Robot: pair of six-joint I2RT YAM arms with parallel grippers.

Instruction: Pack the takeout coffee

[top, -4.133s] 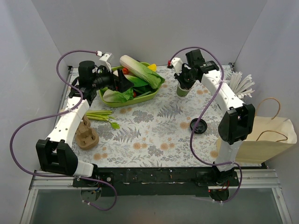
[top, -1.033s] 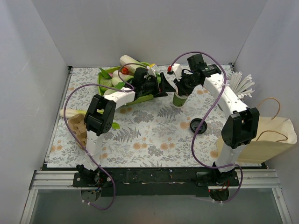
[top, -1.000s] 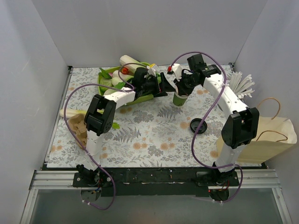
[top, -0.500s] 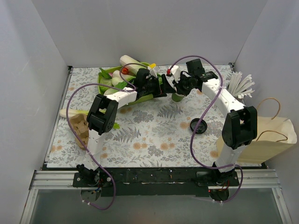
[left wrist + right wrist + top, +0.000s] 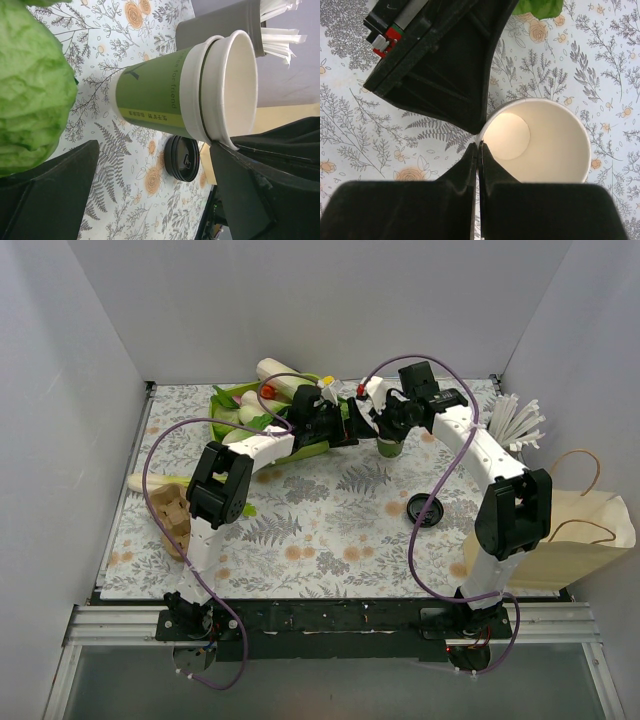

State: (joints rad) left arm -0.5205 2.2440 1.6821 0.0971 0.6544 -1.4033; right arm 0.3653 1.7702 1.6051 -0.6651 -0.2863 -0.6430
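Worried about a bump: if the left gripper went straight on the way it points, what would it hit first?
Probably the lidless green paper cup, dead ahead of the left gripper; depth is unclear.

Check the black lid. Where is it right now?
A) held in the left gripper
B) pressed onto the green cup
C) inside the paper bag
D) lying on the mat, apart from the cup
D: the black lid lies flat on the floral mat, well apart from the green paper cup. The right wrist view shows the cup's mouth open and uncovered.
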